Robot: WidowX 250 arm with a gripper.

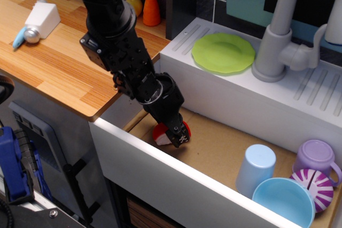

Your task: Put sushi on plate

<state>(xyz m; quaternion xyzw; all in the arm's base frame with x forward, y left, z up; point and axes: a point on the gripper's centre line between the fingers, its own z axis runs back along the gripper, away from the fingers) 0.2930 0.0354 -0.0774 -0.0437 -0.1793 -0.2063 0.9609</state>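
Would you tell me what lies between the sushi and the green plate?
In the only view, the sink's white wall separates sushi from plate; no loose objects lie between.

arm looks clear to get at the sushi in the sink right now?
Probably yes. The claw is already down in the sink, right at the sushi, with nothing between them; the blue cup stands well off to the side. Whether it has closed on it can't be told from this view.
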